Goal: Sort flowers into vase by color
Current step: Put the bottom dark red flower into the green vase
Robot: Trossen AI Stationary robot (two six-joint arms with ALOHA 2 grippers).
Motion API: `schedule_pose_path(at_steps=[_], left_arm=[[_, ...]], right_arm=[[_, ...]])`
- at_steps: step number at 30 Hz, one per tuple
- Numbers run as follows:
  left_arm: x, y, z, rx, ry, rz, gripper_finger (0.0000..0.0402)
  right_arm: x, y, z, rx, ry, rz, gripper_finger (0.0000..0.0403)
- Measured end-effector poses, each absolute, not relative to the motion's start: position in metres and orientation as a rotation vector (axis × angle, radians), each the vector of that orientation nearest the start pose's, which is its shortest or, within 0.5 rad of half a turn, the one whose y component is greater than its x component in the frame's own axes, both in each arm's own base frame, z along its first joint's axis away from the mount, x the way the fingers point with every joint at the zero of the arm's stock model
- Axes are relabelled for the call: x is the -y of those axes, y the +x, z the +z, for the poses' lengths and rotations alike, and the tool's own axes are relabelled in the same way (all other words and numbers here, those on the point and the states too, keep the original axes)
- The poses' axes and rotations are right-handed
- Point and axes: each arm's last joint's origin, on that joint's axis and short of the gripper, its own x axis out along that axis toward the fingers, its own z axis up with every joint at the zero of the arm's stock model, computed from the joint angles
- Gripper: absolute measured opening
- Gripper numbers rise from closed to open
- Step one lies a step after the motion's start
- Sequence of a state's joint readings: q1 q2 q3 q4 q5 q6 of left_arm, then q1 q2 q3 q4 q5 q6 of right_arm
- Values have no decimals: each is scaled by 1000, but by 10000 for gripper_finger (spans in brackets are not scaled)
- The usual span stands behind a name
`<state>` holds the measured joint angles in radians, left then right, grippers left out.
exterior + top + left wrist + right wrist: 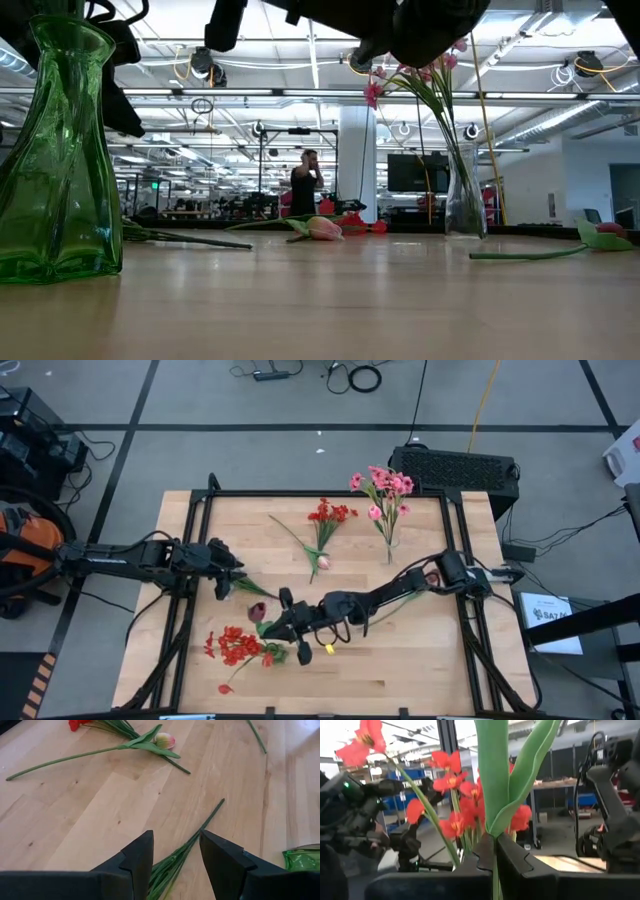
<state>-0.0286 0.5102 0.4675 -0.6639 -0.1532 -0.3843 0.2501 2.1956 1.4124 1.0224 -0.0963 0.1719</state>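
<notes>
Flowers: red blossom cluster (233,646) standing in the green vase near the bench's (420,660) front left; pink blooms (385,488) standing in a clear vase (389,547) at the back.
Green vase (55,160): glass, waisted, on the bench.
Right claw (283,622): clamped on a green stalk (494,795) with broad leaves.
Left claw (175,851): fingers apart, over thin green stems (172,862).
</notes>
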Motion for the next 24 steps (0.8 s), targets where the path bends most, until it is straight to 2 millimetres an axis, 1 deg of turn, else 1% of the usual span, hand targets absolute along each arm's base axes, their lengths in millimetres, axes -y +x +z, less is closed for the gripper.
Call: schedule_pose_path(at_steps=[4, 9, 14, 19, 24], left_arm=[[-1, 110, 219, -671, -304, 253, 168], [-1, 110, 219, -671, -304, 252, 168], [-1, 110, 219, -671, -304, 253, 168], [-1, 110, 219, -670, -299, 251, 168], [-1, 111, 220, -668, -299, 250, 168]], right_arm=[[-123, 470, 203, 137, 190, 363, 0], [-124, 470, 197, 48, 261, 371, 0], [-124, 470, 195, 11, 318, 414, 5], [-120, 468, 200, -72, 332, 427, 43], [-113, 463, 215, -113, 262, 408, 86]])
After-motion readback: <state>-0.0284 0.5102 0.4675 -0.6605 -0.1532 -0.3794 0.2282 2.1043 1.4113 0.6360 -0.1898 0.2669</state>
